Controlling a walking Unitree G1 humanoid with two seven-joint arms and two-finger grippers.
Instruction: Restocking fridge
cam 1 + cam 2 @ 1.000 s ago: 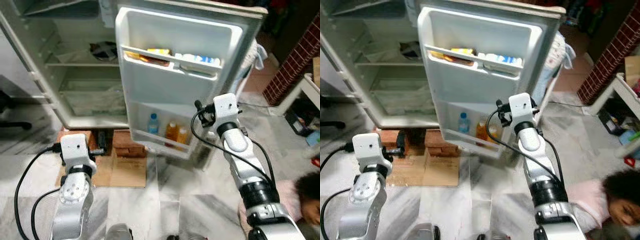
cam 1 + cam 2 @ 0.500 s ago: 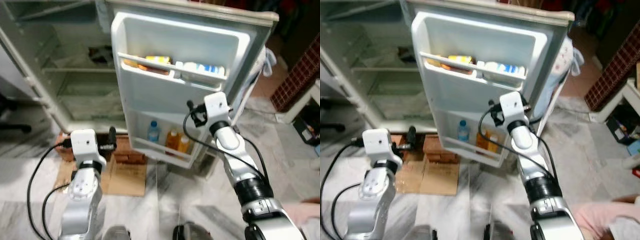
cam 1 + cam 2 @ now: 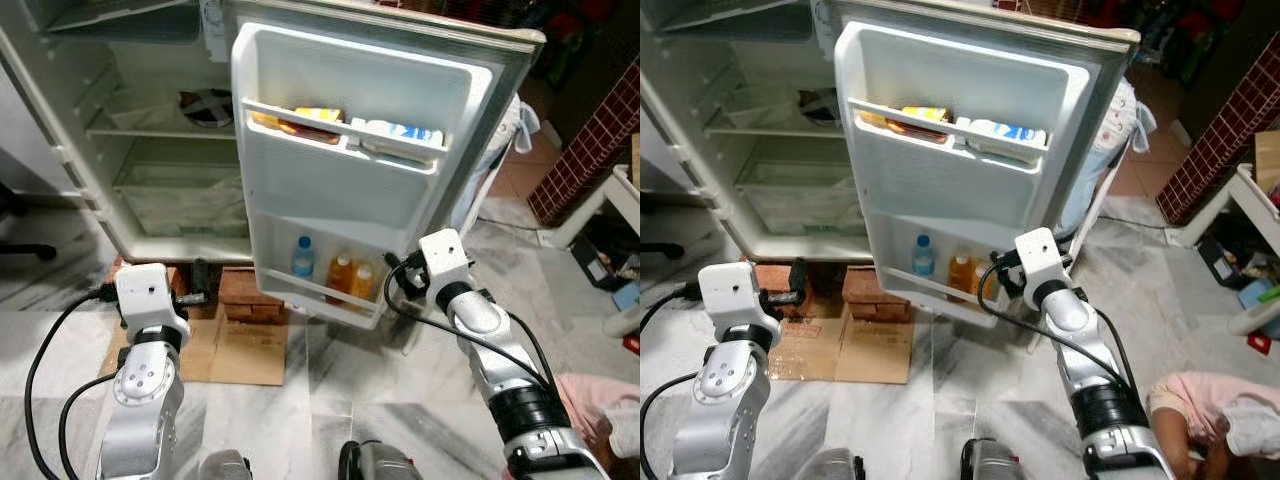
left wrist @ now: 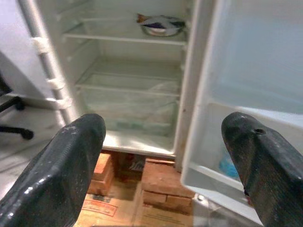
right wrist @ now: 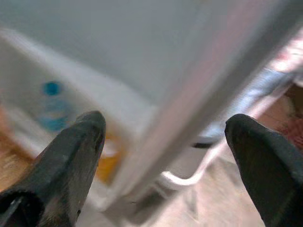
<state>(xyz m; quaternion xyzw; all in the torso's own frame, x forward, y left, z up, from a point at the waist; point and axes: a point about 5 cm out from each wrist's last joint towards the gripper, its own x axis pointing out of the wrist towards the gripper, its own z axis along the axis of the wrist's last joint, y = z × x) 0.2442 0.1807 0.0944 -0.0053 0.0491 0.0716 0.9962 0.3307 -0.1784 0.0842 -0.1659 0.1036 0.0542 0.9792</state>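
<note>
Left eye view shows the fridge (image 3: 150, 150) standing open on bricks (image 3: 250, 292), its door (image 3: 360, 160) swung wide toward the robot; the upper door rack (image 3: 340, 135) carries a yellow pack (image 3: 318, 115) and a white-and-blue carton (image 3: 398, 131), while the bottom door rack (image 3: 320, 292) holds a clear water bottle (image 3: 303, 257) and two orange bottles (image 3: 351, 277). Inside, a bowl (image 4: 161, 24) sits on an upper shelf (image 4: 128, 39), and the crisper drawer (image 4: 128, 101) lies below it. The right claw (image 5: 163, 137) is released, fingers spread, empty, and straddles the door's outer edge just beside the bottom rack; the left claw (image 4: 161, 142) is likewise spread and empty, held low facing the cabinet interior, well apart from any item.

Neither claw carries stock, so the step in hand is probably steadying or positioning the door; to do it well, the right claw should press flat on the door's edge rather than into the rack, keep clear of the bottles, and move slowly so they do not topple; a person (image 3: 1200, 420) crouches near the robot's right side, so the arm's sweep should stay tight.
</note>
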